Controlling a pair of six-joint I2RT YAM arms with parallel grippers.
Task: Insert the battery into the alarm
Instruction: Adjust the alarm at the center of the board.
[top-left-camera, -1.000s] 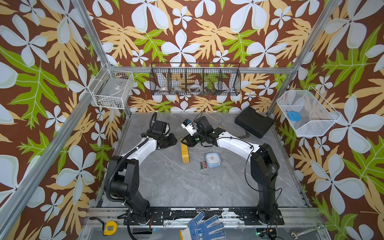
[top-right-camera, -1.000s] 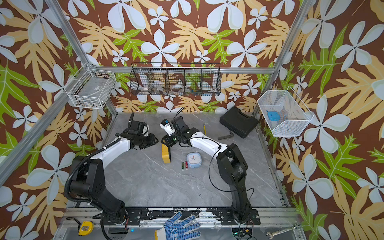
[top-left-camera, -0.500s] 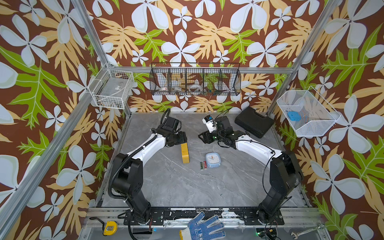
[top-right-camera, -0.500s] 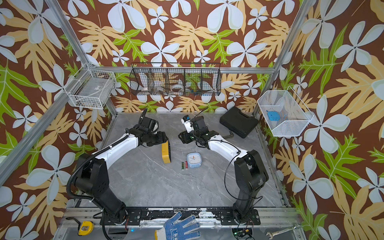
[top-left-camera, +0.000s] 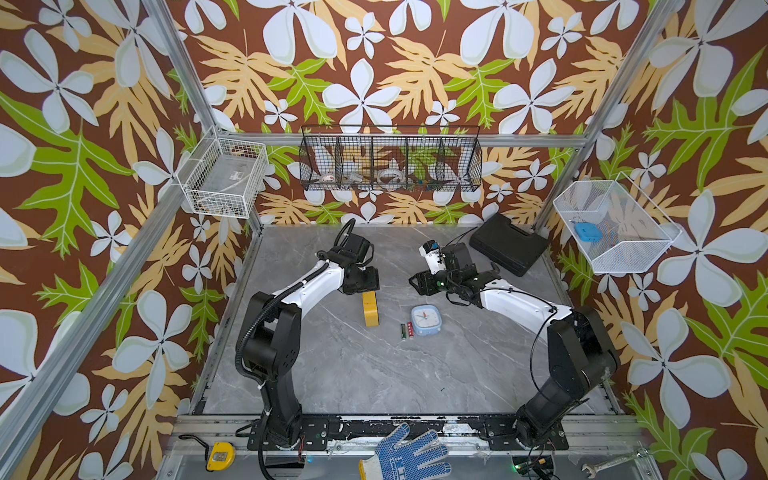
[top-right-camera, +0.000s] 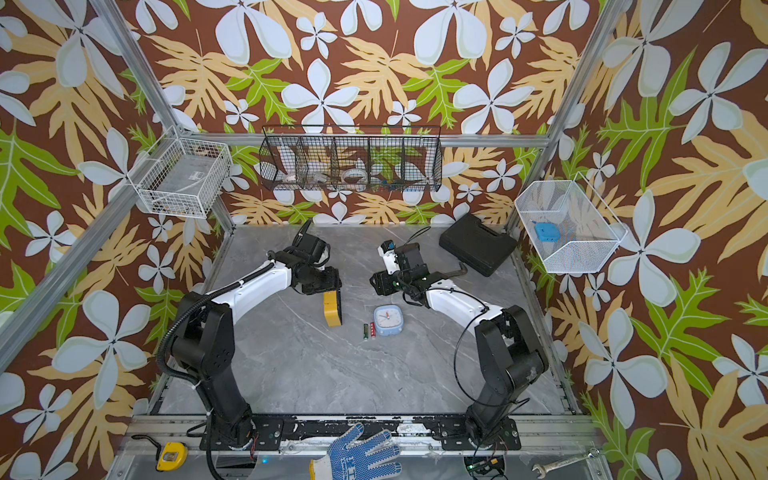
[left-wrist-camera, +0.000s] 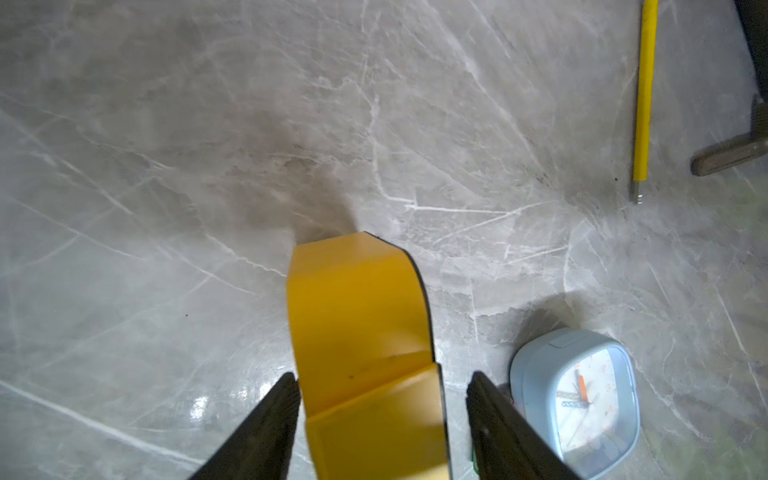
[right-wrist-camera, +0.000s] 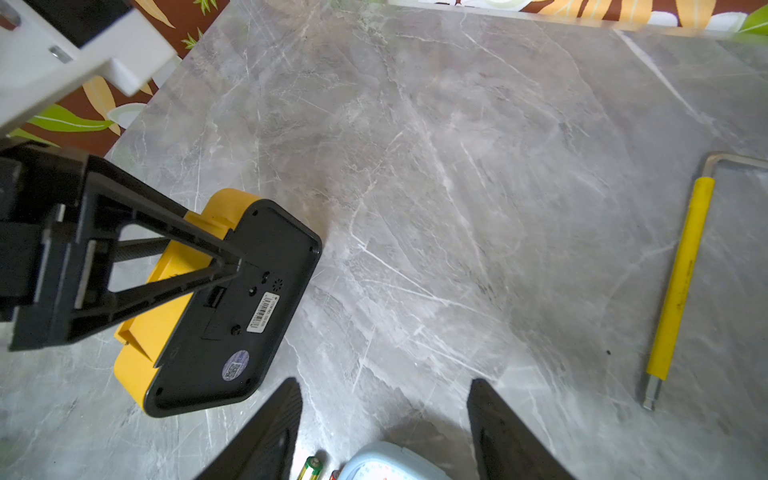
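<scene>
Batteries (top-left-camera: 402, 331), one green and one red, lie side by side on the desk (top-left-camera: 353, 374), just beside the blue clock (top-left-camera: 424, 320). We see the left jaws spread astride the yellow alarm (left-wrist-camera: 357, 316), which stands on edge, with a gap showing on one side. The right jaws hang apart and empty near the clock.

Left pincer (left-wrist-camera: 382, 377) open astride a yellow box (left-wrist-camera: 357, 299); a blue clock (left-wrist-camera: 577, 399) lies just beside it on the bench (left-wrist-camera: 166, 145).
</scene>
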